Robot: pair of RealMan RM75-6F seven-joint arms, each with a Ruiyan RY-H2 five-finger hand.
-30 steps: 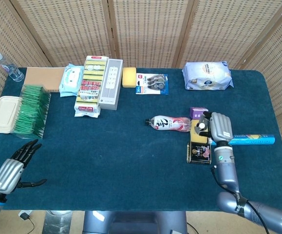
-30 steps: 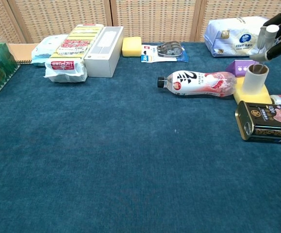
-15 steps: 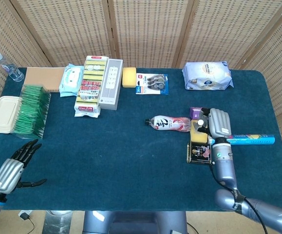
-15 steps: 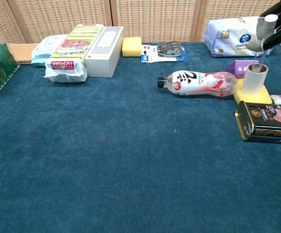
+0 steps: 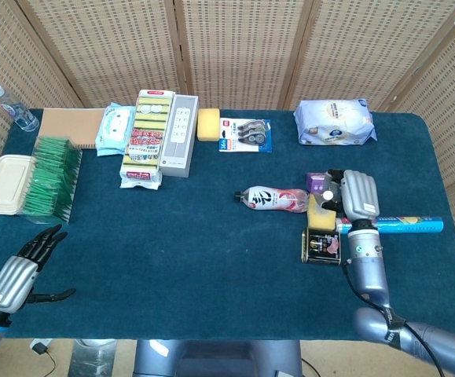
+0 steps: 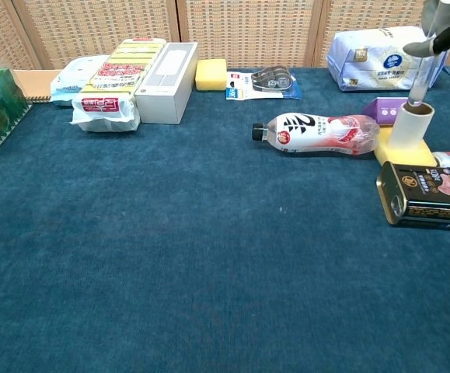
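A white lint roller (image 6: 411, 128) stands upright on a yellow sponge (image 6: 402, 153) at the right of the counter (image 5: 211, 236), its thin handle gripped at the top by the right hand (image 5: 351, 195). Just beside it lie a purple box (image 6: 386, 109), a dark tin (image 6: 425, 194), a blue tube (image 5: 404, 225) and a pink drink bottle (image 6: 318, 133). The left hand (image 5: 24, 267) hovers with fingers spread at the near left corner, holding nothing, near a stack of green packets (image 5: 49, 177).

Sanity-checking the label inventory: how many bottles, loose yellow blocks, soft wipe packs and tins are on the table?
Plastic bottles: 2
Loose yellow foam blocks: 2
Soft blue-white wipe packs: 2
Dark rectangular metal tin: 1
Total: 7
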